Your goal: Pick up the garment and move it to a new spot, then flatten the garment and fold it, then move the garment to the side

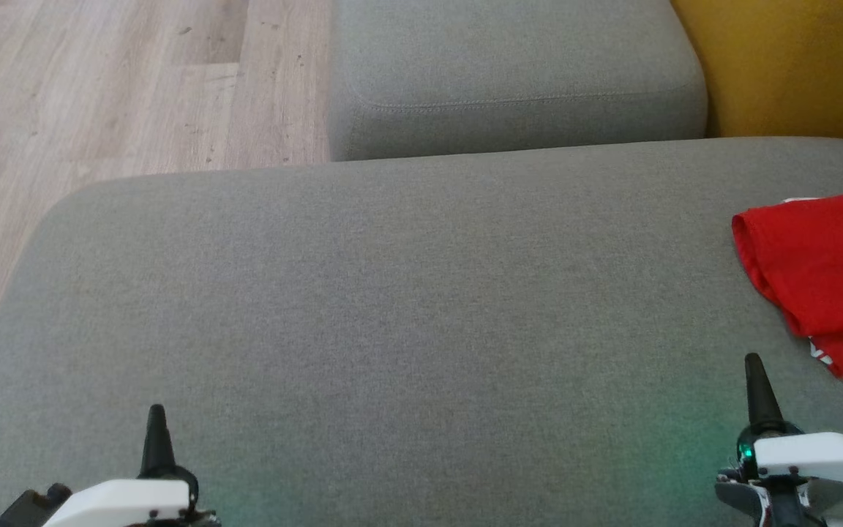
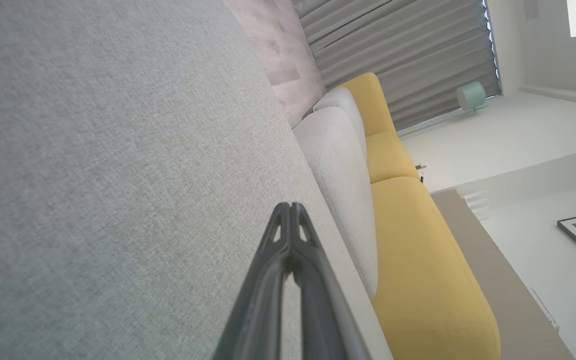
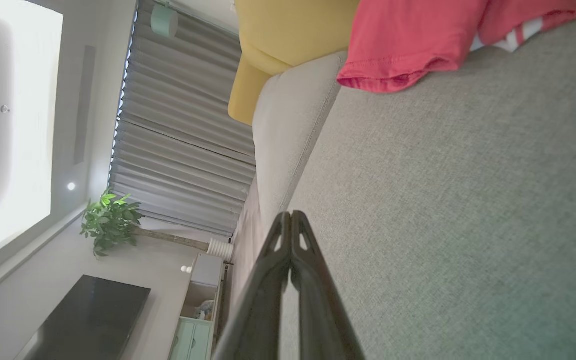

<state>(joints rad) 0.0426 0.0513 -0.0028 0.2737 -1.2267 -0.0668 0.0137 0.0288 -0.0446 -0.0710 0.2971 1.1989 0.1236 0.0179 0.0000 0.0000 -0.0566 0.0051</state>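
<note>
I read left fingers [image 1: 156, 439], right fingers [image 1: 757, 388] clenched, empty. Risk: a right-arm sweep could disturb garment [image 1: 824, 271] at right edge of sofa seat [image 1: 392, 293].

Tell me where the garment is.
In the head view, the garment lies at the far right of the grey cushion, just ahead of the right tool and apart from it.

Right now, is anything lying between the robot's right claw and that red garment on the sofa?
Nothing visible does. The right gripper, shut, is over the grey cushion, and the red garment lies just ahead and to its right, with only cushion fabric between them.
</note>
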